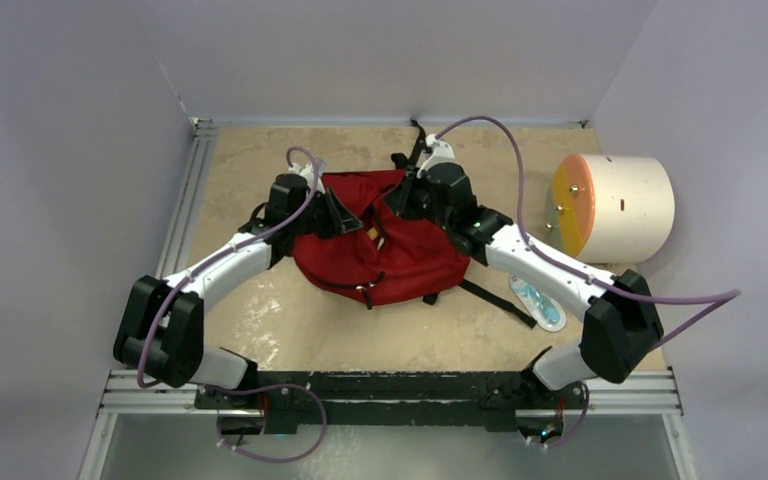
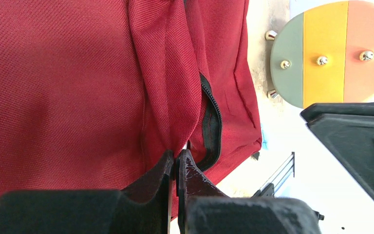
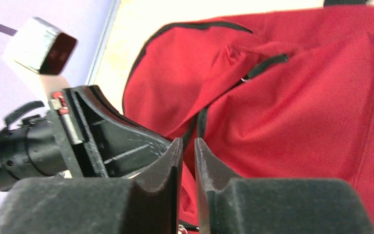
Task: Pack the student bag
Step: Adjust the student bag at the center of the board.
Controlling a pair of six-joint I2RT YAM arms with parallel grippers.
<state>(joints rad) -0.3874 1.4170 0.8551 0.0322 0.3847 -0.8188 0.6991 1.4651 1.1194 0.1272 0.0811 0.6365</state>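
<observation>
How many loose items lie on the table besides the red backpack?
2: a cream cylinder at the far right, and a pale blue-white packet lying flat, nearer the robot than the cylinder. The backpack may hide others beneath or inside it.

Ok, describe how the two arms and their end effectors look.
The left arm and right arm have white links, bulky black joints and a loose purple cable each. The left end effector and right end effector are black, with tapering fingers.
</observation>
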